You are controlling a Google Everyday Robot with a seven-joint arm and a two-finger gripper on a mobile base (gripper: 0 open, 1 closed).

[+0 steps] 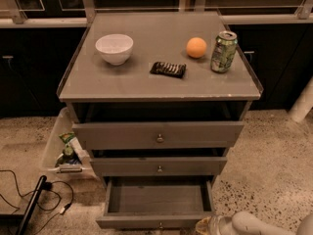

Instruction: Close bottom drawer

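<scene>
The bottom drawer [159, 221] of the grey cabinet is pulled far out and its inside is empty. Its slim front panel lies at the bottom edge of the camera view, with the small brass knob [160, 225] just showing. My gripper [206, 225] is low at the bottom right, at the right end of the drawer's front panel. The white arm [249, 224] trails off to the right behind it. I cannot tell whether the gripper touches the panel.
The top drawer [157, 133] and middle drawer [159, 165] stand slightly out. On the cabinet top are a white bowl [114, 48], a dark snack bar [167, 69], an orange [196, 47] and a green can [223, 52]. A white bin [51, 148] and cables [29, 199] lie at left.
</scene>
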